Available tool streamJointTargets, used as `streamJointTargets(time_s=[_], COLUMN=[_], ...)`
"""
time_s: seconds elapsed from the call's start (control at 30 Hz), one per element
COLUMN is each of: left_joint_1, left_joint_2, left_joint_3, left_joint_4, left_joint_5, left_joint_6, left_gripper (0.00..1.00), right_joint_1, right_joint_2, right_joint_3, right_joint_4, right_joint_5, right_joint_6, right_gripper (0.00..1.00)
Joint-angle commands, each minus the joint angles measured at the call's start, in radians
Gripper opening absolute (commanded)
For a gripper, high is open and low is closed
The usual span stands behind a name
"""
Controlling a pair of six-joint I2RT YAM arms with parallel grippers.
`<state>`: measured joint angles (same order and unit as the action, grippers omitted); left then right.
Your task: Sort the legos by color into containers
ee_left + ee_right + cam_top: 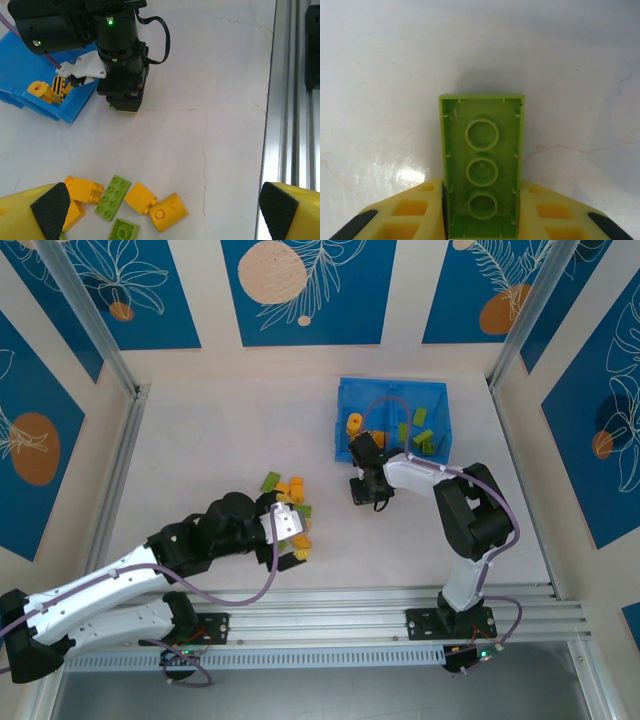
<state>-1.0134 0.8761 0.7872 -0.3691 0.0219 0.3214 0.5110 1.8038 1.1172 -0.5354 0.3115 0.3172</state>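
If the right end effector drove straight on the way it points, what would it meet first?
Probably the bare table, and the lime green brick clamped in the right end effector would touch before its fingers. Nothing else lies in that line; depth unclear.

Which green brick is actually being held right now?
The long lime brick, hollow underside showing, clamped in the right pincer; the other green ones lie loose.

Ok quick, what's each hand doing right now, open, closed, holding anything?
Left hand: open, holding nothing.
Right hand: closed on a lime green lego.
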Motion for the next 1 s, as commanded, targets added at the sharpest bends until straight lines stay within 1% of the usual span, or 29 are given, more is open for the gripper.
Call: streamJointTargets(time_s=[0.0,0.17,0.27,0.33,0.4,0.47,0.5,0.6,0.73,0.83,0.9,0.97], left_joint_1=[-0.007,-0.007,-0.006,-0.007,-0.006,-0.007,-0.006,-0.007,-0.006,-0.008,-0.008,-0.008], left_joint_2=[-0.009,-0.015,-0.014,-0.014,-0.010,-0.002,0.006,0.035,0.048,0.029,0.018,0.015], left_joint_3=[-0.003,-0.003,0.001,0.005,0.006,0.007,0.010,0.039,0.066,0.055,0.050,0.051], left_joint_4=[0.069,0.125,0.144,0.154,0.167,0.176,0.177,0.129,0.043,0.024,0.015,-0.001], left_joint_5=[0.013,0.011,-0.006,-0.021,-0.042,-0.072,-0.090,-0.115,-0.140,-0.155,-0.161,-0.192], left_joint_6=[0.005,-0.011,-0.019,-0.024,-0.030,-0.042,-0.053,-0.091,-0.161,-0.205,-0.228,-0.259], left_gripper=[1.00,1.00,1.00,1.00,1.00,1.00,1.00,1.00,1.00,1.00,1.00,1.00], right_joint_1=[0.020,0.026,-0.001,-0.059,-0.148,-0.250,-0.305,-0.396,-0.446,-0.464,-0.473,-0.479], right_joint_2=[-0.116,-0.344,-0.481,-0.548,-0.562,-0.519,-0.470,-0.267,0.018,0.184,0.266,0.331], right_joint_3=[-0.022,-0.076,-0.096,-0.105,-0.090,-0.054,-0.018,0.145,0.394,0.561,0.650,0.730], right_joint_4=[-0.006,0.018,0.047,0.088,0.122,0.156,0.161,0.123,0.026,-0.033,-0.069,-0.113], right_joint_5=[0.006,0.019,0.039,0.046,0.018,-0.046,-0.061,-0.059,-0.054,-0.081,-0.100,-0.112], right_joint_6=[0.022,0.041,0.061,0.077,0.103,0.118,0.120,0.113,0.115,0.141,0.162,0.173], right_gripper=[0.28,0.28,0.28,0.29,0.31,0.31,0.31,0.29,0.29,0.29,0.30,0.35])
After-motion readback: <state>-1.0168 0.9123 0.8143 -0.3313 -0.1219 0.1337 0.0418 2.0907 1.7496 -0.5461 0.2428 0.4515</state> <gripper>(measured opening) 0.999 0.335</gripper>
